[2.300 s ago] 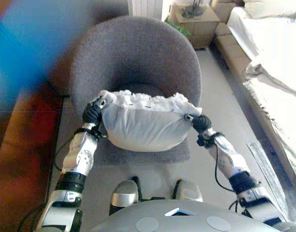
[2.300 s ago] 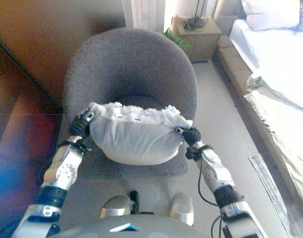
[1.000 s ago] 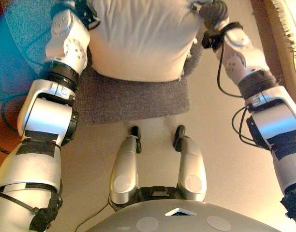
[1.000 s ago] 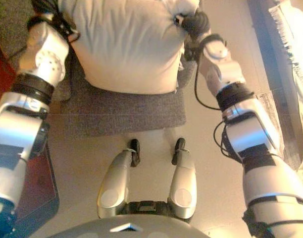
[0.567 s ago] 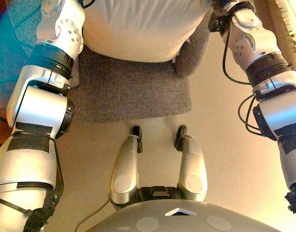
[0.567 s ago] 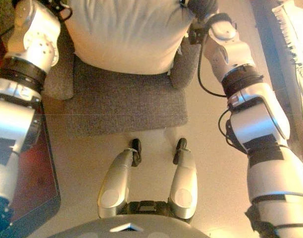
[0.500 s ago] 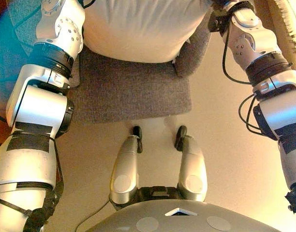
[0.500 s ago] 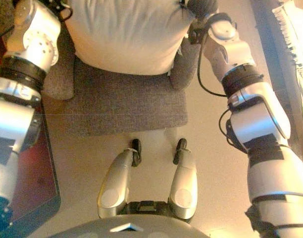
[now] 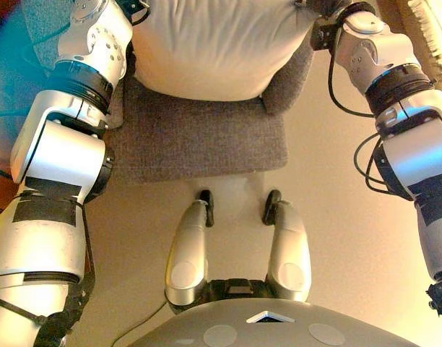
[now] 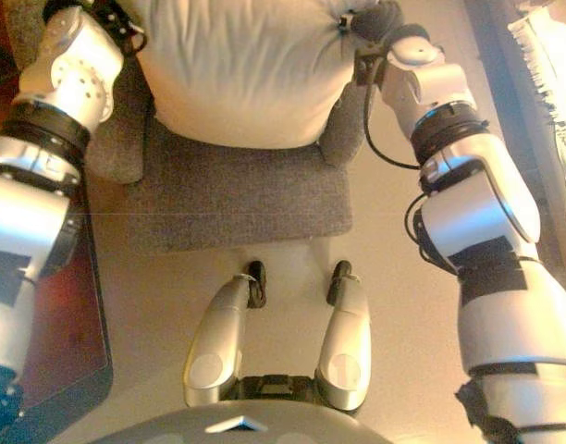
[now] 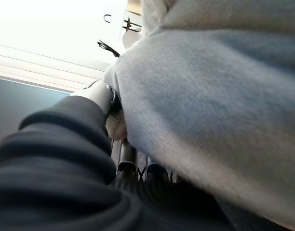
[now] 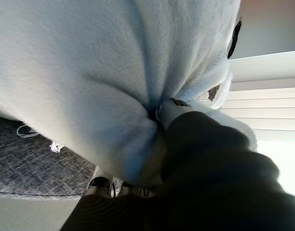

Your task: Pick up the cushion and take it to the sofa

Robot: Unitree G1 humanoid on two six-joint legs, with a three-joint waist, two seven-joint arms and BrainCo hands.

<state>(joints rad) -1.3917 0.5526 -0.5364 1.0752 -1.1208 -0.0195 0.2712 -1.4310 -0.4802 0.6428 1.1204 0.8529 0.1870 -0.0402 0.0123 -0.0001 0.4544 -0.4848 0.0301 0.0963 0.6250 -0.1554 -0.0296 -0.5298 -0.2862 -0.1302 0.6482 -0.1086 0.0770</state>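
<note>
The pale grey-white cushion [image 9: 214, 43] hangs between my two hands, held up over the seat of a grey upholstered chair [image 9: 199, 137]. My left hand [image 10: 116, 20] grips the cushion's left corner and my right hand [image 10: 375, 23] grips its right corner. In the left wrist view the cushion [image 11: 210, 106] bulges right past my left hand's dark cover [image 11: 65, 159]. In the right wrist view the cloth [image 12: 89, 72] bunches into my right hand [image 12: 200, 159]. The fingers are mostly hidden by the cushion.
The chair's curved grey sides [image 10: 343, 120] rise on both sides under the cushion. A dark red-brown piece of furniture [image 10: 61, 324] lies along the left. A fringed white cover on a low bed [image 10: 551, 37] runs along the right edge. Beige floor lies between.
The camera has tipped down since the earliest frames, so the view now shows the floor and chair seat. Over the last half second the cushion has sunk slightly in view, still held at both corners.
</note>
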